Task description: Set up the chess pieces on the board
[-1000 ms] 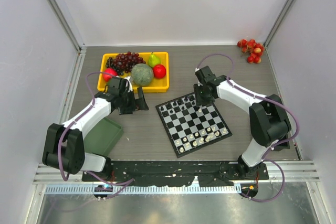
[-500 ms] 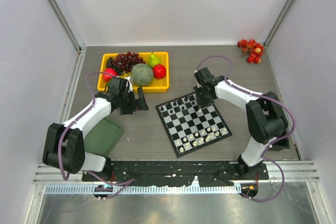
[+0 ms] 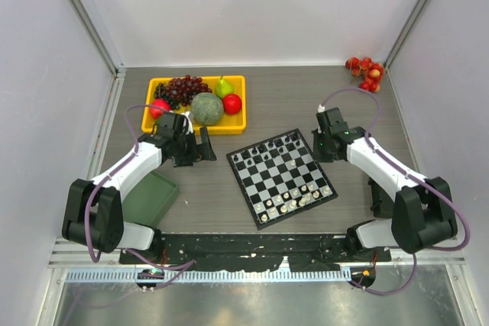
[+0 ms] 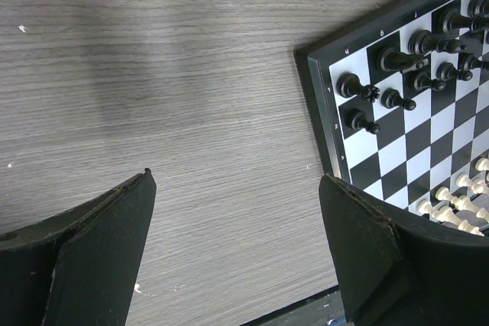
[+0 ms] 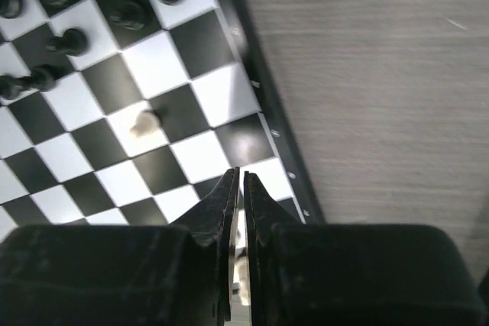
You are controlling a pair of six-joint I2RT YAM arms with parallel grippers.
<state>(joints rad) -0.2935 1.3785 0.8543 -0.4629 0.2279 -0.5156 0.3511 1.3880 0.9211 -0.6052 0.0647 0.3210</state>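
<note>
The board (image 3: 279, 175) lies tilted in the middle of the table. Black chess pieces (image 3: 263, 150) stand along its far edge and cream-white pieces (image 3: 294, 200) along its near edge. My left gripper (image 3: 206, 146) is open and empty over bare table left of the board. Its wrist view (image 4: 235, 181) shows the board's corner (image 4: 390, 162) with black pieces (image 4: 397, 97). My right gripper (image 3: 321, 150) is shut at the board's right edge. Its wrist view (image 5: 237, 177) shows the board (image 5: 191, 89), black pieces (image 5: 126, 13) and one cream piece (image 5: 144, 124).
A yellow tray (image 3: 237, 124) at the back left holds dark grapes (image 3: 183, 88), a pear, red apples and a green melon. A green tray (image 3: 153, 196) lies at the left by my left arm. Red fruits (image 3: 364, 72) sit in the back right corner.
My right arm has swung right, from over the board's far corner to its right edge. The left arm has not moved.
</note>
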